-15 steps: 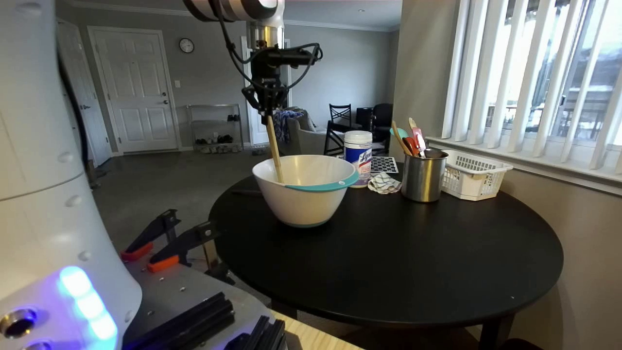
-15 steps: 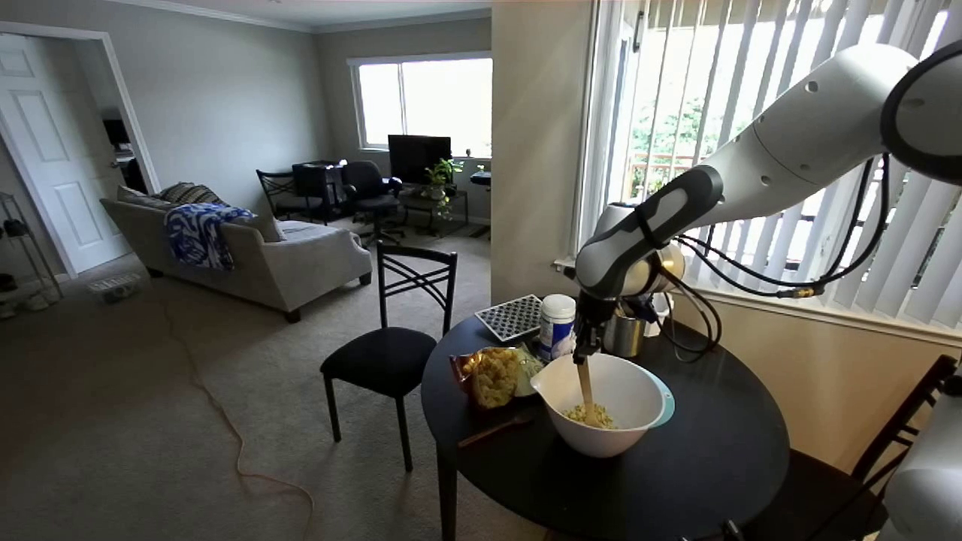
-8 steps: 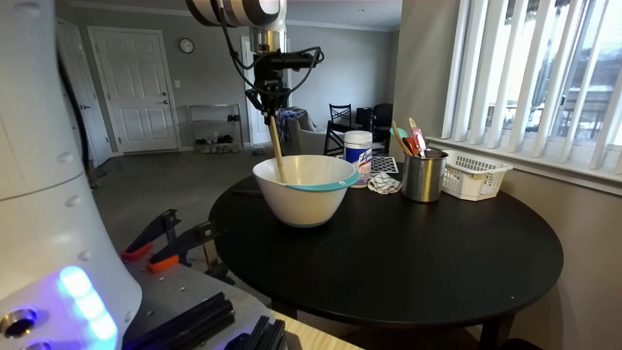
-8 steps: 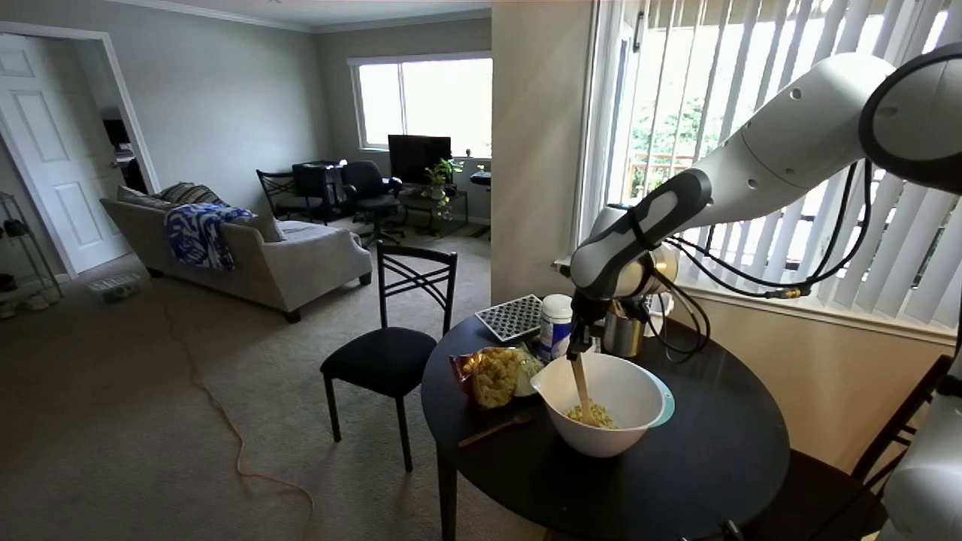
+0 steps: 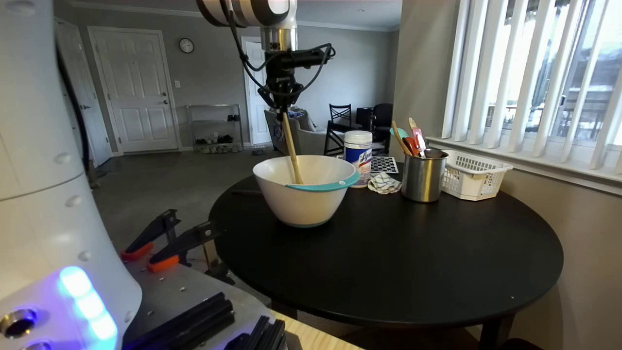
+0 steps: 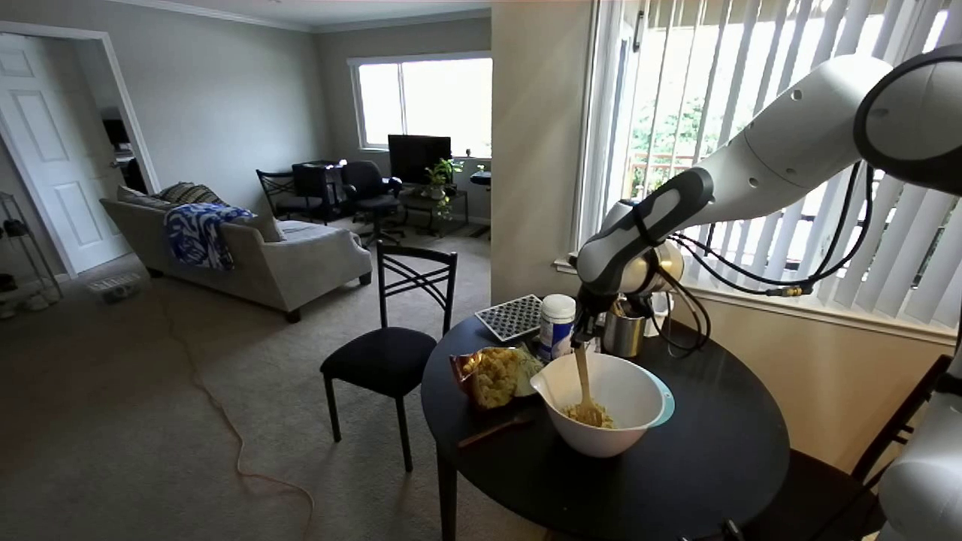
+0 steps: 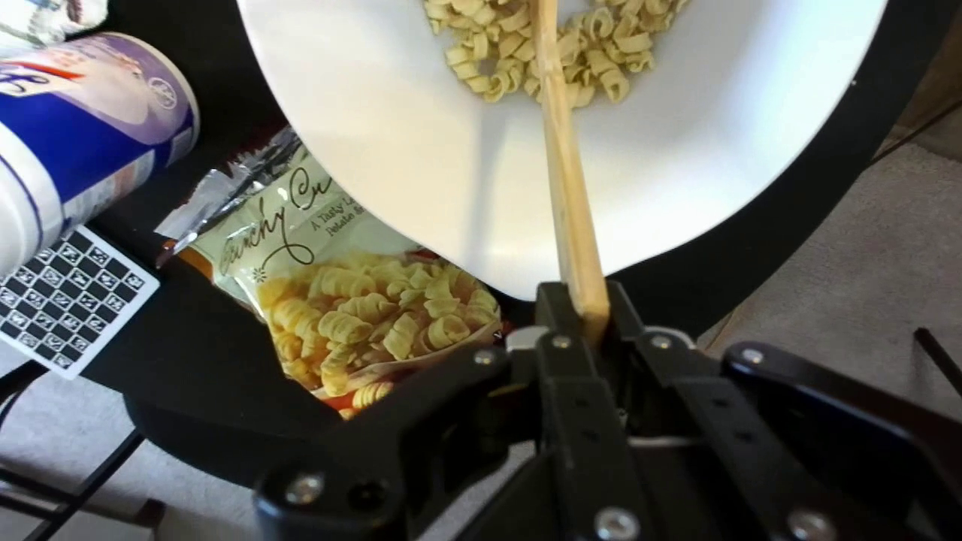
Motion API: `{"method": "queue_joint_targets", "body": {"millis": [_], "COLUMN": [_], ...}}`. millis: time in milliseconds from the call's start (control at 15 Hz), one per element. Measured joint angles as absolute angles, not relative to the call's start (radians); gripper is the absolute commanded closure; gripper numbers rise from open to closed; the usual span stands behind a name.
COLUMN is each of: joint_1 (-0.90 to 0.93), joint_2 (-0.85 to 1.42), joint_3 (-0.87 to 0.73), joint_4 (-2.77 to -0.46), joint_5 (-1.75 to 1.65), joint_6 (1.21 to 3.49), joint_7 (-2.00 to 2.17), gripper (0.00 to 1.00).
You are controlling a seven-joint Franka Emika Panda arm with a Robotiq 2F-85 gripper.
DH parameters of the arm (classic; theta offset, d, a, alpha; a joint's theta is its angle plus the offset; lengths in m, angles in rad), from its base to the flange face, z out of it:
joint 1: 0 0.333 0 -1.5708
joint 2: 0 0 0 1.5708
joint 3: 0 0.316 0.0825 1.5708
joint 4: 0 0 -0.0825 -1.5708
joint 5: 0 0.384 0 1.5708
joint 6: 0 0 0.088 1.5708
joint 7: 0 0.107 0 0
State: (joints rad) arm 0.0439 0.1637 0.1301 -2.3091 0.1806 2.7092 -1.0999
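Observation:
My gripper [image 7: 580, 304] is shut on the end of a wooden utensil [image 7: 567, 173], one finger on each side of the handle. The handle slants down into a white mixing bowl [image 7: 391, 143], and in an exterior view its flat lower end [image 6: 590, 412] rests among the pasta. Pale spiral pasta [image 7: 496, 52] lies at the bottom of this bowl. In both exterior views the gripper [image 5: 282, 113] hangs above the rim, apart from it. A teal strip [image 5: 323, 186] marks the bowl's rim. Beside the bowl lies an opened snack bag [image 7: 361, 300] with printed spirals.
On the round black table [image 5: 413, 262] stand a wipes canister [image 5: 358, 158], a metal utensil pot [image 5: 423, 177], a white basket [image 5: 476, 175], a crumpled cloth [image 5: 384, 183] and a checkered board [image 6: 512, 318]. Another wooden utensil [image 6: 492, 431] lies near the bag. A chair [image 6: 383, 359] stands close by.
My gripper and the utensil have shifted right and slightly up in an exterior view, the handle leaning along with them. The bowl has stayed in place, and the grip is unchanged.

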Motion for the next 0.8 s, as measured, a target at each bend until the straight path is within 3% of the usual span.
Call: {"method": "queue_joint_targets", "body": {"millis": [467,800], "joint_1": [0.015,0.031], "joint_2": [0.187,0.188], "joint_3": [0.122,0.072], "joint_4": [-2.31,-2.314], "joint_5": [0.156,-0.078], "joint_6": [2.763,2.773], "joint_7": [-1.079,-0.851], "gripper": [0.94,0.94]}}
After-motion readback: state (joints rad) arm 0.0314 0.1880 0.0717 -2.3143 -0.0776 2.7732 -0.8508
